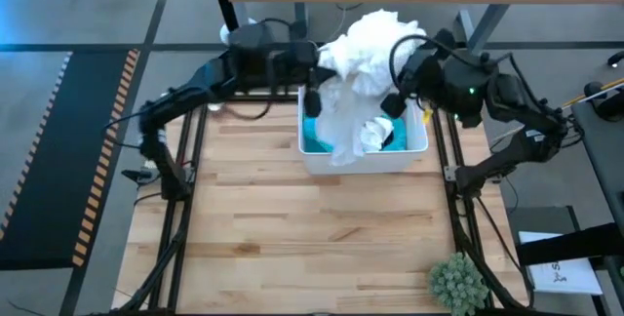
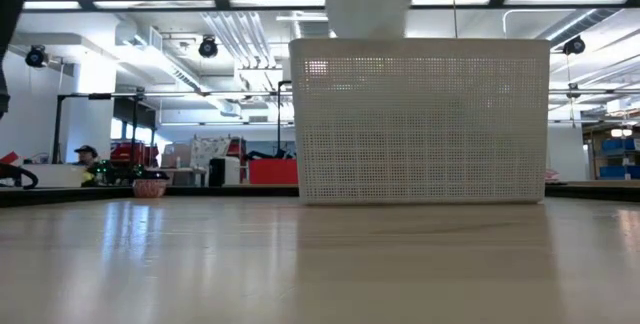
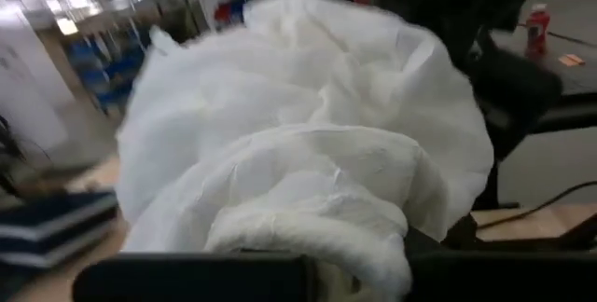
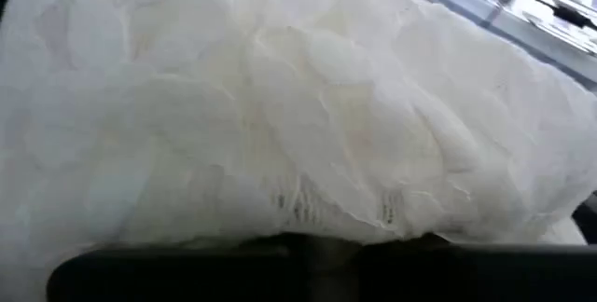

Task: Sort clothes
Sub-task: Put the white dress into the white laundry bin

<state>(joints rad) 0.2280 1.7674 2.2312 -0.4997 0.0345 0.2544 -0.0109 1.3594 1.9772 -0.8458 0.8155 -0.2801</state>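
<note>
Inside white bin (image 1: 414, 146): turquoise garment (image 1: 314, 138), white lacy garment (image 1: 366, 48) spilling upward.

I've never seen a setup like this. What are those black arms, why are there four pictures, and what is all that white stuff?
Those are two robot arms at a wooden table, each ending in two fingers. One picture looks down from above, one looks level across the tabletop, and two come from cameras on the arms' wrists. On the table stands a white bin with a turquoise garment inside; a small plant sits at the table's edge. The white stuff is a lacy white garment. The left gripper and right gripper are both shut on it, holding it above the bin. It nearly fills the right wrist picture and covers the middle of the left one, which is why they look so white.
</note>
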